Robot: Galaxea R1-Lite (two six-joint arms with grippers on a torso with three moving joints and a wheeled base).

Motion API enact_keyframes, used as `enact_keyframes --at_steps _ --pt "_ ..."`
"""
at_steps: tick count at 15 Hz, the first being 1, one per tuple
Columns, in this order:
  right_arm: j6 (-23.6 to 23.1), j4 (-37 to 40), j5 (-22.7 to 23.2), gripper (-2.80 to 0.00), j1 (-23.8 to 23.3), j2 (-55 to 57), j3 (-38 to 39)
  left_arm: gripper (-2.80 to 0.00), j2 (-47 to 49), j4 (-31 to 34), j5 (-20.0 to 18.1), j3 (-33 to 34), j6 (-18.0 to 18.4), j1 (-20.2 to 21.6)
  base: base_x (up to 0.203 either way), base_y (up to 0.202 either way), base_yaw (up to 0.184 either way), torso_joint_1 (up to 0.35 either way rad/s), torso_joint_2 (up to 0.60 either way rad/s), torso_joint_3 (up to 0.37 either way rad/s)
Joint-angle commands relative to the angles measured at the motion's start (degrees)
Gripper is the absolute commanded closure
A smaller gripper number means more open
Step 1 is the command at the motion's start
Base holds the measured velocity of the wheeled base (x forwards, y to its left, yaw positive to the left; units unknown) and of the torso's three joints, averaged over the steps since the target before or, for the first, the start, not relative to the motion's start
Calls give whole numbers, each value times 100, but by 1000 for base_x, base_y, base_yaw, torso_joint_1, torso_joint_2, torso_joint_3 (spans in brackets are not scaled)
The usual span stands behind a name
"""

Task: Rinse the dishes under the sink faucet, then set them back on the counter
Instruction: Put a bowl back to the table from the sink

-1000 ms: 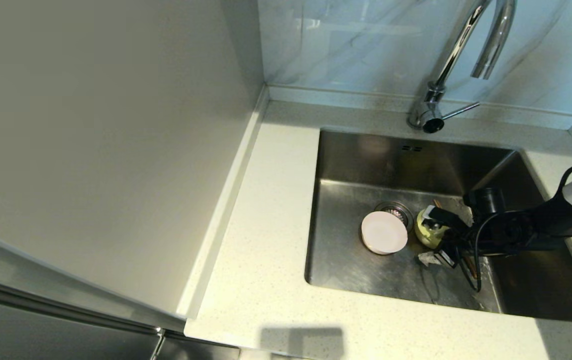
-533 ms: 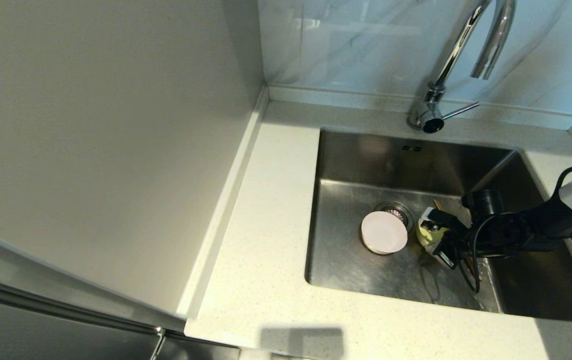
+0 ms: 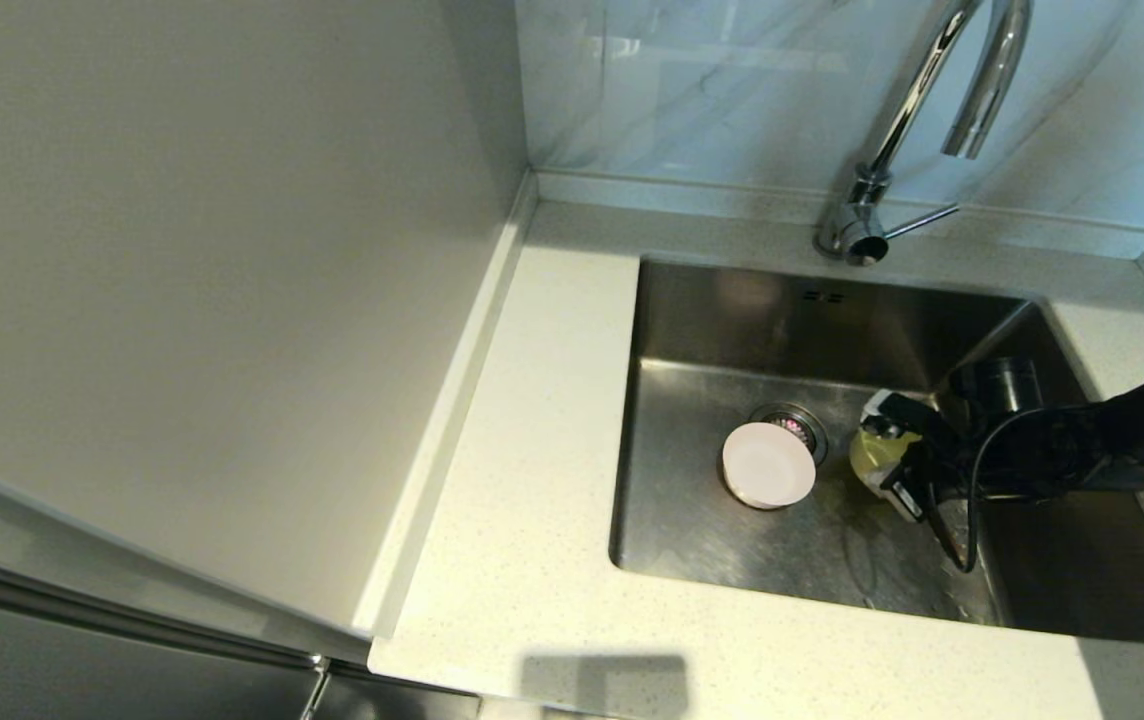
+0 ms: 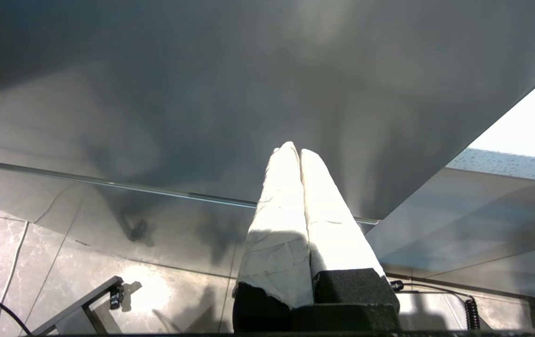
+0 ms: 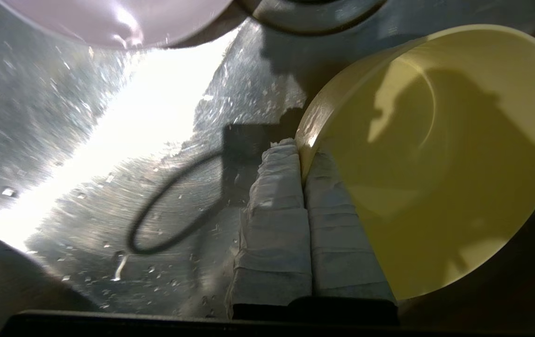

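Right gripper (image 5: 301, 154) down in the sink (image 3: 712, 320), jaws pinched tight on the rim of the yellow bowl (image 5: 436, 159), which hangs tilted beside the pink bowl (image 3: 768, 465) near the drain. Thin wet rim, narrow bite: bowl may swivel or slip on the lift to the faucet (image 3: 932, 80). Left gripper (image 4: 299, 154) parked, jaws together, empty. Bench (image 3: 532, 480) bare of dishes
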Motion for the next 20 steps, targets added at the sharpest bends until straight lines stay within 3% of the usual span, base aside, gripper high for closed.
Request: enact_keyframes --at_steps 1,5,7,11,15,20 --pt "270 -3 26 0 -1 -750 140 0 -18 -2 3 0 -4 2 0 0 0 0 0 0" --pt "811 156 237 0 -8 -1638 254 0 -18 -2 3 0 -4 2 0 0 0 0 0 0" --pt "1650 184 394 0 -1 -2004 246 0 -18 -2 3 0 -4 2 0 0 0 0 0 0" --pt "4381 249 1047 0 149 -2634 11 0 -18 -2 3 0 -4 2 0 0 0 0 0 0" --pt "7483 864 1208 0 799 -2967 -971 0 -18 -2 3 0 -4 2 0 0 0 0 0 0" --pt "9647 1840 1241 0 1790 -3005 -2024 0 -18 -2 3 0 -4 2 0 0 0 0 0 0"
